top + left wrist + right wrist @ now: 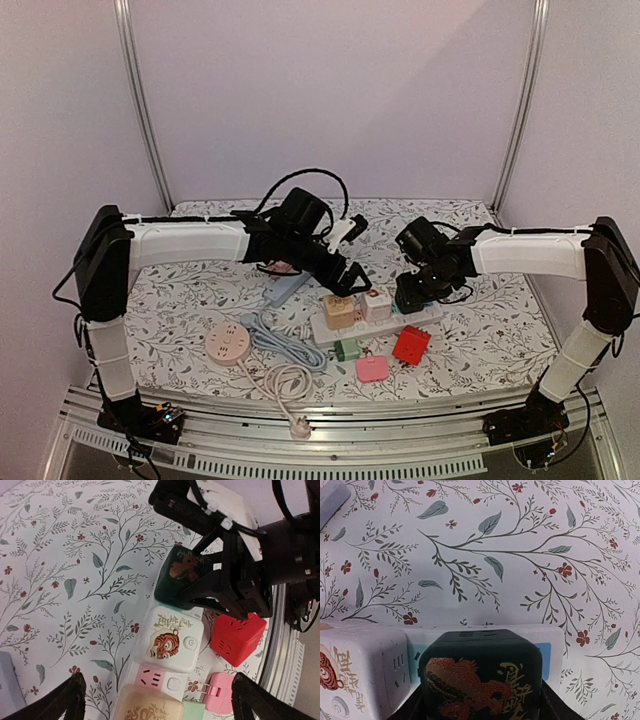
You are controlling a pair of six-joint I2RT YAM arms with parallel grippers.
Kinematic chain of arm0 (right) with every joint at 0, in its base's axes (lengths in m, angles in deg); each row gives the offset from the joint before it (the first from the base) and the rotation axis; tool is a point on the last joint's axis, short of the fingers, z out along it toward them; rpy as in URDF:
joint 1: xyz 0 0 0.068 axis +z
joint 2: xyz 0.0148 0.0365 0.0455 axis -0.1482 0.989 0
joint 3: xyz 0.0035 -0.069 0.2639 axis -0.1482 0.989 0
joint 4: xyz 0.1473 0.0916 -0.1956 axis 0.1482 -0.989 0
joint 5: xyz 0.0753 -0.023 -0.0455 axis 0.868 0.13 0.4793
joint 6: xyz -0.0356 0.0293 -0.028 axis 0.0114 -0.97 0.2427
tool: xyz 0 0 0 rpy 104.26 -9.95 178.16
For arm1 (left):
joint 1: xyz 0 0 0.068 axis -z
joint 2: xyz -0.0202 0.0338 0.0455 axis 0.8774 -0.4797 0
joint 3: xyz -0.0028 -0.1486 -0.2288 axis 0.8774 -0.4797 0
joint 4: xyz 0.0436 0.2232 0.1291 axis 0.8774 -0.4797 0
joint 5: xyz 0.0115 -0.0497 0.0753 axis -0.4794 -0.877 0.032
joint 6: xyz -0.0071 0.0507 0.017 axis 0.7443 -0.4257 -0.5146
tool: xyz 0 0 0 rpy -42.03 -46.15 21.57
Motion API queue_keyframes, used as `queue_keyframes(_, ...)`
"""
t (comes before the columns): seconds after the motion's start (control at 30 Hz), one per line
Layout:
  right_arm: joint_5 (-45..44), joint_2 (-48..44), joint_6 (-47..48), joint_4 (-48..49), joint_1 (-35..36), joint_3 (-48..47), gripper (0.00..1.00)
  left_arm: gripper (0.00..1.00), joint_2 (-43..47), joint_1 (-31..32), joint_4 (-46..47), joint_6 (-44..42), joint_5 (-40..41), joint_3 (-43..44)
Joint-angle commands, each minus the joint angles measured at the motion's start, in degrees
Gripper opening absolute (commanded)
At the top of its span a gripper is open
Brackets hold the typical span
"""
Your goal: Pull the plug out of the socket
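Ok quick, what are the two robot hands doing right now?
Left gripper: open, holding nothing.
Right gripper: closed on the dark green plug.

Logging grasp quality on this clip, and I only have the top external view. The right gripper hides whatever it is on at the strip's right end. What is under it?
Observer: A dark green cube adapter with a gold and red dragon printed on it. The right gripper has a finger against each side.
Operator: Is it out of the socket yet?
Observer: No. In the right wrist view it looks seated on the white power strip, beside the tiger-printed white cube.
Operator: And the left gripper?
Observer: In the left wrist view the left gripper is open, fingers wide apart, holding nothing.
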Motion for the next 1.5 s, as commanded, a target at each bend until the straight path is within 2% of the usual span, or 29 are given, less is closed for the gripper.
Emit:
queue_keyframes(0.0,4.74,-2.24,-0.94,2.94,2.2,0.75,0.35,0.99,-2.3,1.41,3.19,-3.06,1.37,1.5)
queue_keyframes(0.37,4.53,-3.07,-1.69,3.11,2.55,1.57,0.35,1.0,-5.16,3.46,11.94,-7.61,0.48,-5.04)
queue_keyframes(0.63,4.43,-3.57,-2.46,3.15,2.58,2.46,0.35,0.97,-7.88,3.55,13.75,-7.44,-0.18,-4.09)
queue_keyframes(1.07,4.61,-2.46,-2.82,2.93,2.58,1.47,0.35,0.74,-10.48,3.71,12.68,-10.81,-2.35,-1.74)
queue_keyframes(1.27,4.18,-2.5,-3.01,2.84,2.58,1.48,0.36,0.69,-11.07,3.94,11.78,-11.6,-1.39,-1.33)
queue_keyframes(1.47,4.44,-2.35,-3.12,2.8,2.59,1.35,0.36,0.52,-11.34,4.4,11.09,-12.39,-0.95,-1.67)
